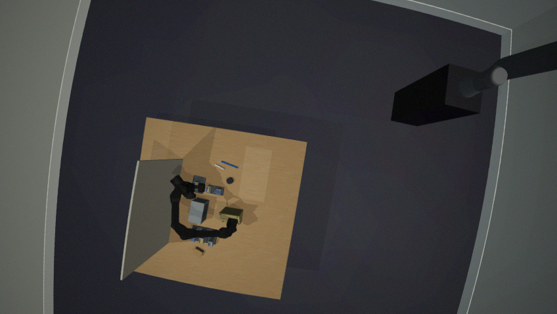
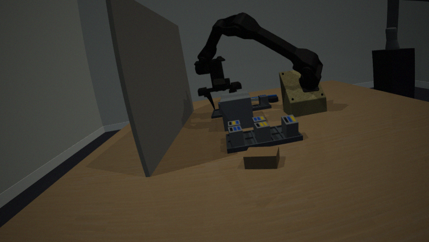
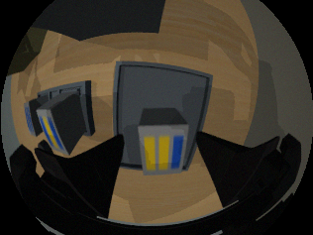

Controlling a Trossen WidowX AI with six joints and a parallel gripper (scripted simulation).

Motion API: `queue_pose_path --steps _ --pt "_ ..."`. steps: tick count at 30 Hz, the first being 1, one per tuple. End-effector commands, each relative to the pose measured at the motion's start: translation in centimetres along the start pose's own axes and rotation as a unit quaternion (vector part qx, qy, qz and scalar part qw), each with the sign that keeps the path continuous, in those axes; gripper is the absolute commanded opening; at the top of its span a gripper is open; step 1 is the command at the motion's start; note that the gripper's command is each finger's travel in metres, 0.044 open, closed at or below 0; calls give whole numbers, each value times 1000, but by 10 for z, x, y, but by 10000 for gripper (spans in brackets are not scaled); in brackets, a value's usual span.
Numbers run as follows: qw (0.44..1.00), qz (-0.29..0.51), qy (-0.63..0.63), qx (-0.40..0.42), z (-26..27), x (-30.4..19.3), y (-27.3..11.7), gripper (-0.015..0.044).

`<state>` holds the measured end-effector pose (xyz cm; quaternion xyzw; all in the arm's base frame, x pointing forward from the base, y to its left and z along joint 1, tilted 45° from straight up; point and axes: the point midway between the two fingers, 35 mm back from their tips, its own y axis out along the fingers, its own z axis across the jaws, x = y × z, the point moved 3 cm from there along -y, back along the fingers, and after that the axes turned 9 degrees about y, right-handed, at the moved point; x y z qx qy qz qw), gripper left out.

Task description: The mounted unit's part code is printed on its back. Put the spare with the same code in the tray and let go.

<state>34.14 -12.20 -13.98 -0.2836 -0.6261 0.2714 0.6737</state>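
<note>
A dark grey tray lies under my gripper. A grey spare with two yellow stripes and one blue stripe stands in it, toward its near edge in the wrist view. My gripper is open around the spare, with gaps on both sides. In the exterior view one finger shows and the other is hidden behind a grey block. No printed code on a mounted unit can be read. A long rack holds several striped spares; a smaller rack holds others.
A tall grey panel stands beside the arm. The arm's base is on an olive block. A brown block lies near the long rack. A blue stick, a white stick and a black disc lie beyond the racks.
</note>
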Motion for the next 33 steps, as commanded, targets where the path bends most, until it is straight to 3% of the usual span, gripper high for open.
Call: queue_pose_path --steps 1,3,9,33 --pt "1000 0 0 0 0 0 0 440" --pt "1000 0 0 0 -2 -1 -12 440" --pt "1000 -2 4 1 1 -1 -105 440" --pt "1000 1 7 -12 0 -3 -108 440"
